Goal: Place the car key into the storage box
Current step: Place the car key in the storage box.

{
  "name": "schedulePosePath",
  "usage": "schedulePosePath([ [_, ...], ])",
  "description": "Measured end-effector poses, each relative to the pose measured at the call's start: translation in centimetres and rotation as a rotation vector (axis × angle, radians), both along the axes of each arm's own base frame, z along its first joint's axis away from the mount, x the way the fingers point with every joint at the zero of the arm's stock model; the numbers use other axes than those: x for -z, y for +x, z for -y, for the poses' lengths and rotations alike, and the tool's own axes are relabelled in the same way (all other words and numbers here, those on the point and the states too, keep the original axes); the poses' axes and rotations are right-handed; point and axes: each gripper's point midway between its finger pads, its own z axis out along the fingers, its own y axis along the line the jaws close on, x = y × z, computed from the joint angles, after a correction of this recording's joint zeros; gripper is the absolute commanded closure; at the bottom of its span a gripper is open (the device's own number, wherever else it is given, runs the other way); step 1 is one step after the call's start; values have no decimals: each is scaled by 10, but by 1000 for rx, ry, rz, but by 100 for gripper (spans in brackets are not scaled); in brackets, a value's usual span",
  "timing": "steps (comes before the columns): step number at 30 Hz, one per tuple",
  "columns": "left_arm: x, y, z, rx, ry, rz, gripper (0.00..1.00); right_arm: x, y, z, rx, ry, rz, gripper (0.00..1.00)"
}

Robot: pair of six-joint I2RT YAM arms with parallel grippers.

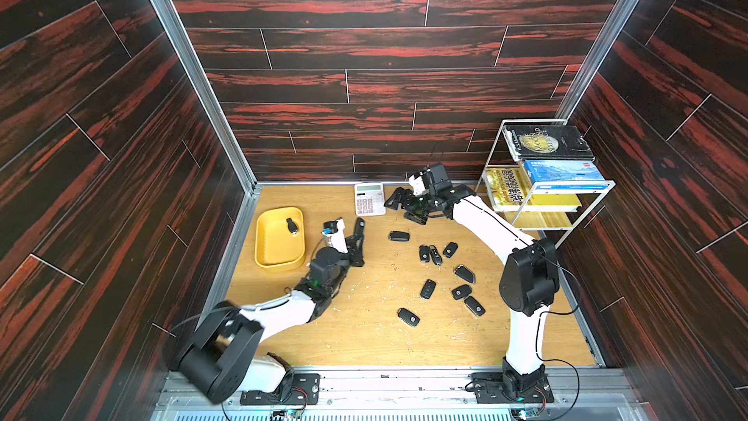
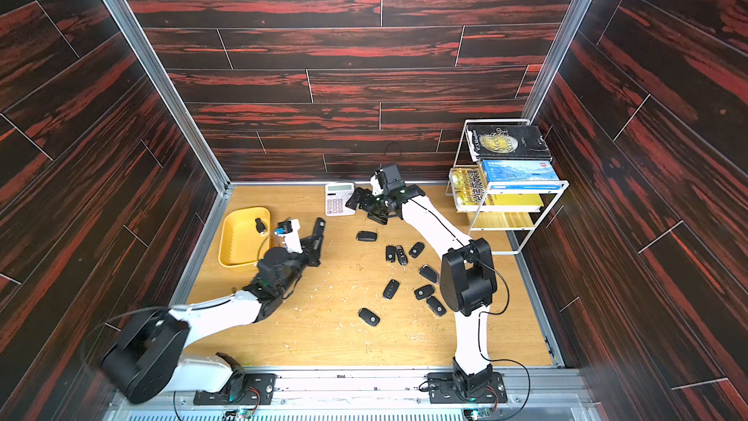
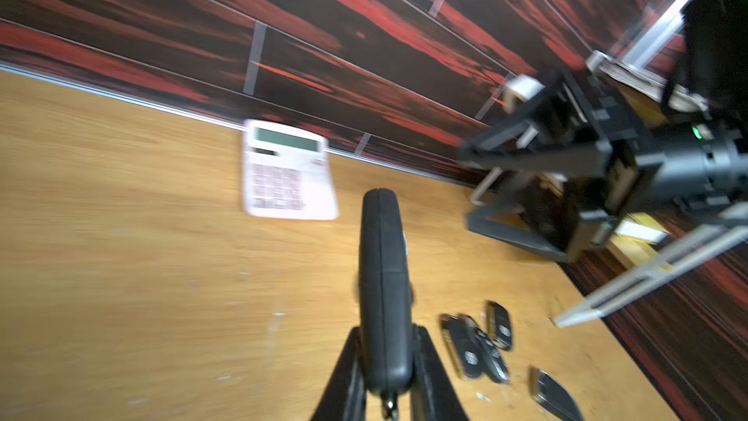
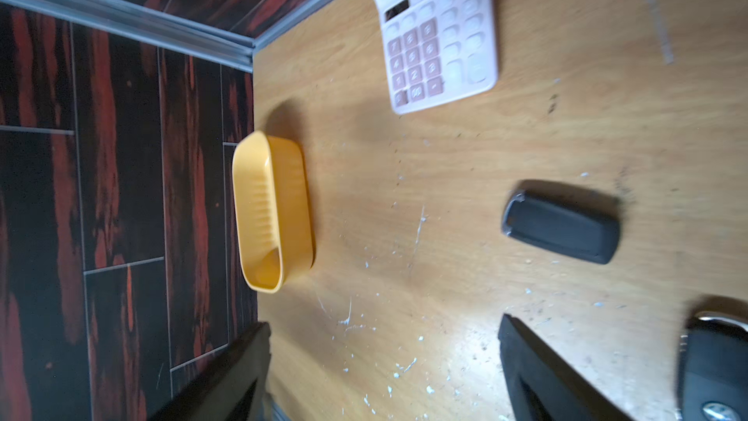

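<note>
1. Car key (image 3: 382,277), black oblong plastic fob, pinched on edge between left fingers (image 3: 427,358), lifted off tan wooden surface (image 1: 364,338)
2. Held beside shallow yellow plastic storage box (image 1: 259,236), outside it, near white calculator (image 1: 369,198)
3. Another small black key (image 1: 292,225) lies inside box
4. Right fingers (image 4: 538,374) spread wide, holding nothing, over surface by calculator
5. Several black fobs (image 1: 428,289) loose on surface, one lying flat near right fingers

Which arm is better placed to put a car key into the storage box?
Left: the left gripper holds a car key near the storage box; the right gripper is open and empty.
</note>
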Motion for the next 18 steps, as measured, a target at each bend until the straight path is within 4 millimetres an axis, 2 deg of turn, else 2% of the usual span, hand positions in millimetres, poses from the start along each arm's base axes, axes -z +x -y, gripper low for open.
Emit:
schedulePosePath([
  [4,-23,-9,-42,-102,53,-29,87,23,1,15,17,-10,-38,8],
  [7,-42,-10,-70,-166,67,-44,87,41,-6,17,10,-15,-71,8],
  [9,-45,-7,-91,-218,75,-70,88,51,-11,17,1,-15,-90,8],
  [13,-23,-4,-128,-312,106,-197,88,65,-21,18,-8,-14,-116,8],
  [18,16,5,-163,-382,198,-427,95,60,-25,19,-14,-1,-105,8],
])
